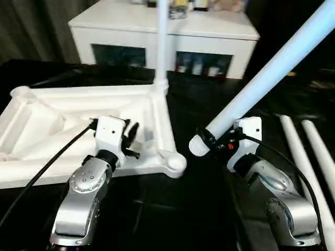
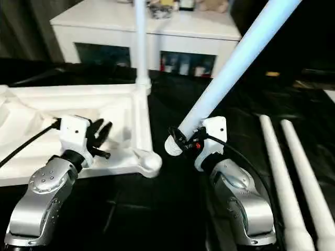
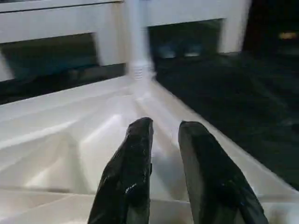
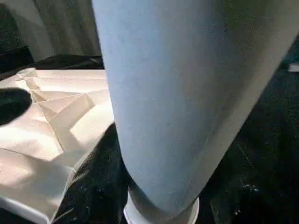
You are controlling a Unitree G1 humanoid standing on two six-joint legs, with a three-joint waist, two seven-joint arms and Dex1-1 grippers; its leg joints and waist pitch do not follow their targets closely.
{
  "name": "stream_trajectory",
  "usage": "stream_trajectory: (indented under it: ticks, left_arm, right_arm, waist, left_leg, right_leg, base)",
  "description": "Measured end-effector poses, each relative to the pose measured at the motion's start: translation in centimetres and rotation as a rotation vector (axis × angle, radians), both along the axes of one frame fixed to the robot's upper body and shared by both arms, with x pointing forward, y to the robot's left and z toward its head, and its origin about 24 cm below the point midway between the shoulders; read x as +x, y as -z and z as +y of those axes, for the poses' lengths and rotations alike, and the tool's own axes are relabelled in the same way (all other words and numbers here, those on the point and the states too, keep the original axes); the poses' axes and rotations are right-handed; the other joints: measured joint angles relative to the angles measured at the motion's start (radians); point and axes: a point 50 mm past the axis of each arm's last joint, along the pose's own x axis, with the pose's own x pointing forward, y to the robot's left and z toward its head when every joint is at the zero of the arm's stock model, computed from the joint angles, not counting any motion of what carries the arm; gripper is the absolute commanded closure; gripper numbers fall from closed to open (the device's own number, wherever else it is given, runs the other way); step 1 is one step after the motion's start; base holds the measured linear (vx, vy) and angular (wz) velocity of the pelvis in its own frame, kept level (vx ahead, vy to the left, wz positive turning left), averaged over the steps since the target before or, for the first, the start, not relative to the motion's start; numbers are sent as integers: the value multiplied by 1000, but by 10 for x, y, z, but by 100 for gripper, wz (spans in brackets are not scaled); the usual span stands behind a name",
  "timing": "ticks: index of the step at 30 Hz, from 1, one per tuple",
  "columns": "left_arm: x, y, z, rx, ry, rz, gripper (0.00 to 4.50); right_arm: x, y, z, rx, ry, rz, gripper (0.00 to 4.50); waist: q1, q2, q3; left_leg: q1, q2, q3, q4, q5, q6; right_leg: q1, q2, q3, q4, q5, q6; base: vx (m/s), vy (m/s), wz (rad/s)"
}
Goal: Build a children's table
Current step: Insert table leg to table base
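Black tabletop surface | ribbed tabletop (plastic) | left gripper apart | right gripper clamps round leg

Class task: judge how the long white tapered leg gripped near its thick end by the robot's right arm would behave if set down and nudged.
The long white tapered plastic leg is round, so it would probably roll, curving because it tapers. It stays straight while held by one end, so it is likely stiff. Its smooth surface may slip in the right tool.

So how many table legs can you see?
4: one leg stands upright in the tabletop's far corner socket, one leg is held tilted by the right gripper, and two legs lie at right.
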Motion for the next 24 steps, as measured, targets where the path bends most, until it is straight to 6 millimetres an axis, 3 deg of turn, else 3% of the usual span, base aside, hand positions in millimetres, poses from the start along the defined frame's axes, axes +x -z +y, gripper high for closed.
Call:
stream_trajectory:
  ticks: [3, 5, 10, 16, 20, 21, 24]
  left_arm:
    - [-4, 3, -6, -5, 151, 42, 314]
    - [-7, 5, -10, 15, 261, 73, 286]
    - [-4, -5, -16, -10, 442, 84, 254]
    - [6, -35, -25, -171, 484, 10, 200]
    - [2, -34, -26, -177, 515, 26, 181]
    - [0, -33, -25, -171, 522, 33, 156]
    - [-4, -26, -19, -135, 520, 71, 148]
  right_arm:
    - [4, -1, -9, -34, 3, -2, 268]
    - [9, -5, -15, -19, -2, 1, 268]
    - [17, -20, -24, 107, -89, 30, 268]
    - [12, -43, -36, 339, -385, 144, 268]
    - [12, -55, -44, 475, -464, 128, 268]
    - [13, -55, -45, 485, -464, 129, 268]
    - [13, -53, -48, 501, -474, 156, 268]
  waist:
    - [-6, -3, 2]
    - [-7, -5, 4]
    - [-6, -2, 7]
    - [-1, 0, 7]
    - [0, -4, 8]
    - [1, -6, 8]
    - [4, -9, 9]
  left_leg:
    - [0, 4, 3, -5, 9, -5]
    - [-1, 5, 3, -5, 10, -5]
    - [-3, 6, 3, -6, 17, -6]
    - [-10, 7, 7, -6, 25, 1]
    - [-12, 11, 14, -8, 28, 7]
    - [-12, 13, 17, -9, 28, 7]
    - [-12, 21, 25, -9, 29, 7]
  right_leg:
    - [-2, 1, -1, 0, 2, 2]
    - [-3, 2, -2, 0, 6, 1]
    - [-5, 2, -2, 0, 13, -1]
    - [-6, 2, -3, -4, 17, -9]
    - [-6, 2, -6, -11, 18, -9]
    - [-6, 2, -7, -11, 18, -9]
    - [-6, 2, -11, -13, 17, -9]
  base:
    - [-73, -33, 2]
    - [-29, -13, 1]
    - [0, 0, 0]
    - [0, 0, 0]
    - [0, 0, 0]
    - [0, 0, 0]
    - [0, 0, 0]
